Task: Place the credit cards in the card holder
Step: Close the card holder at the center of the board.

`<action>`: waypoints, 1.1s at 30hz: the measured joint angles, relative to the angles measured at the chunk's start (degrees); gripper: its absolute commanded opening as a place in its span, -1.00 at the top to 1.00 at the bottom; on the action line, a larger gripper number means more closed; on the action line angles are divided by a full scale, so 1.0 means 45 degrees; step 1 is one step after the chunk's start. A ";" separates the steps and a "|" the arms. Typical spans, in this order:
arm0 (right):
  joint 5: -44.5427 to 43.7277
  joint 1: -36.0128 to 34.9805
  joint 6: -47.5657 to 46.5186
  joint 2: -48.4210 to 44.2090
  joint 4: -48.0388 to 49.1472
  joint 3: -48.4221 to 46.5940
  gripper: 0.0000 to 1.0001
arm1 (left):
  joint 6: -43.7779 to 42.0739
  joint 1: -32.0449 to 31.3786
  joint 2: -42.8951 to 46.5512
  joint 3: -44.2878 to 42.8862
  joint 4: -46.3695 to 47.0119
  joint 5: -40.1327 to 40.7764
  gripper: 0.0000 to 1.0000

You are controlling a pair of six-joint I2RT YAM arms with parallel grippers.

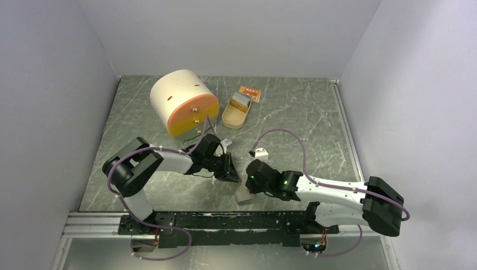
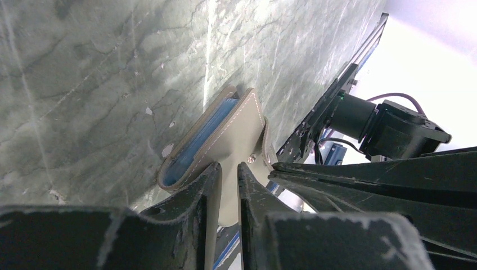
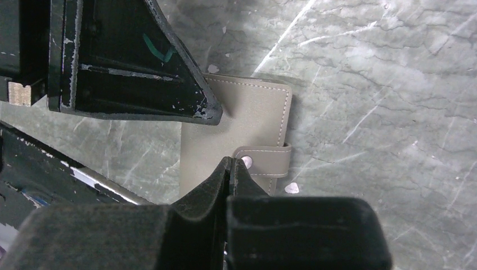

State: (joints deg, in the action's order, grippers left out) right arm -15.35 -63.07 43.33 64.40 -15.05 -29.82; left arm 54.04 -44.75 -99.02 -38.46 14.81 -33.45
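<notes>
1. The left gripper (image 2: 228,169) has its jaws clamped on the card holder (image 2: 236,129). One edge of the holder sits in the narrow gap between the two fingers (image 2: 209,194), and the rest sticks out ahead of the fingertips.
2. The holder is a flat taupe case with pale stitching along its edge. A strap with a snap (image 3: 264,160) wraps round one side.
3. In the left wrist view the holder stands on edge from those jaws, with its far end down by the table (image 3: 394,84). Whether it touches there I cannot tell.
4. A blue card (image 2: 197,140) shows inside the holder, along the open side facing away from the left jaws. Only its edge is visible.
5. The right gripper (image 3: 230,164) has its jaws pressed together with no gap. The tips sit on the face of the holder, right at the snap, and the strap end lies just to one side of them.
6. A finger of the left gripper reaches over the holder's far corner, across from the right tips.
7. From above, both grippers meet over the holder. A tan tin (image 1: 236,112) and a round cream box (image 1: 183,104) lie well apart from either pair of jaws, further back.
</notes>
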 measured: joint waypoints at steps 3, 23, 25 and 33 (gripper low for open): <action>0.0136 0.0000 -0.0010 0.0296 0.0175 0.0000 1.00 | 0.0000 0.0000 -0.0010 0.0015 0.0053 -0.0010 0.54; 0.0267 0.0000 -0.0029 0.0835 0.0389 -0.0015 1.00 | 0.0000 0.0005 -0.0121 0.0015 0.0233 -0.0160 0.55; 0.0272 -0.0005 -0.0029 0.0899 0.0437 -0.0015 1.00 | 0.0000 0.0005 -0.0131 0.0015 0.0238 -0.0165 0.55; 0.0437 -0.0015 0.0034 0.1141 0.0933 0.0170 1.00 | 0.0083 0.0000 -0.0141 0.0083 0.0418 -0.0165 0.56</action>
State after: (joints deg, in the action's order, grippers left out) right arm -13.39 -63.13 43.48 69.54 -10.85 -29.06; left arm 54.41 -44.75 -99.66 -38.09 16.69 -34.20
